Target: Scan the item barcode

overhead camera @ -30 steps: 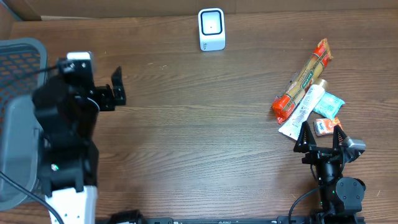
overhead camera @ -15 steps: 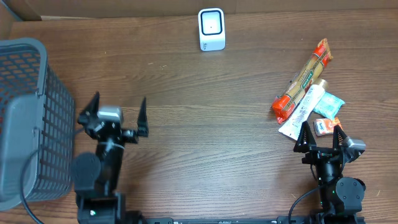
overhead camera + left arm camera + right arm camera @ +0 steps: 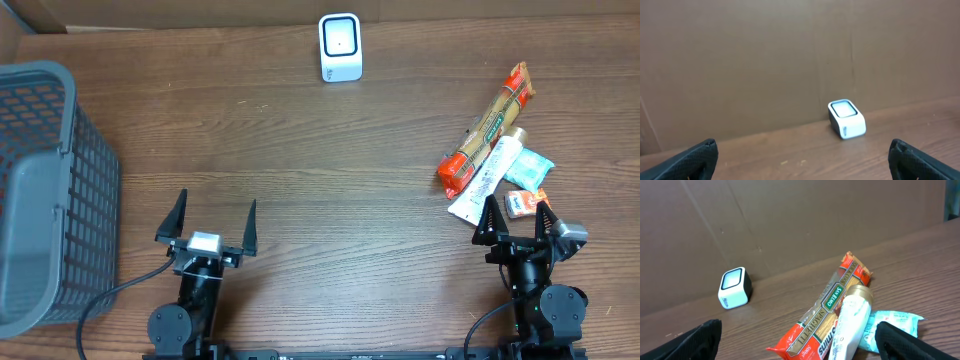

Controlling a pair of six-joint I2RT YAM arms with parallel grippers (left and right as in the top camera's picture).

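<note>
The white barcode scanner [image 3: 340, 46] stands at the table's far edge, also in the left wrist view [image 3: 846, 119] and right wrist view [image 3: 734, 287]. The items lie in a pile at the right: an orange spaghetti pack [image 3: 487, 130] [image 3: 825, 310], a white tube [image 3: 487, 175] [image 3: 850, 325], a teal packet [image 3: 530, 168] [image 3: 892, 327] and a small orange packet [image 3: 520, 205]. My right gripper [image 3: 516, 205] [image 3: 797, 337] rests open just in front of the pile, holding nothing. My left gripper [image 3: 216, 205] [image 3: 802, 155] is still moving, open, near the front left, empty and facing the scanner.
A grey mesh basket [image 3: 40, 180] stands at the left edge. A brown cardboard wall [image 3: 790, 60] backs the table behind the scanner. Bare wood stretches between the two arms.
My left arm has come down from beside the basket to the front edge, gripper still open. The basket now shows fully. The right arm and the items have not moved.
</note>
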